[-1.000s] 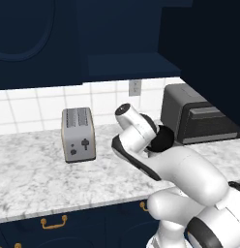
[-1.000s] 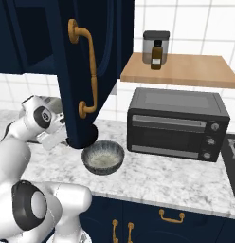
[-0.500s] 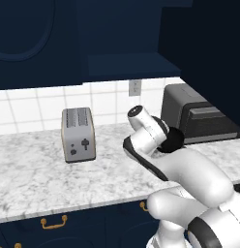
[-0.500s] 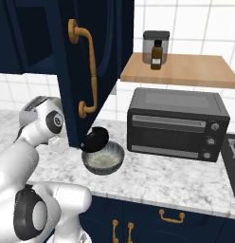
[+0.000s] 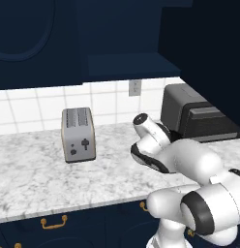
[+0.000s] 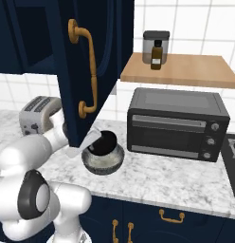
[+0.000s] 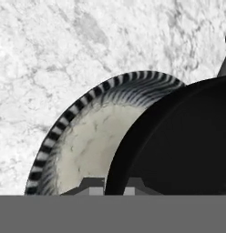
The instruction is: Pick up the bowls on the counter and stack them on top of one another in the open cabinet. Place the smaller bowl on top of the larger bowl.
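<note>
In the hand view the gripper (image 7: pixel 109 185) pinches the rim of the smaller bowl (image 7: pixel 178 141), which spreads toward 2 o'clock from its fingertips. It overlaps the larger bowl (image 7: pixel 89 141), which rests on the counter (image 7: pixel 46 54), near the toaster oven (image 6: pixel 176 124).

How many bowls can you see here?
2. The grey bowl sits on the counter by the oven; the black bowl is held just above it, partly overlapping.
</note>
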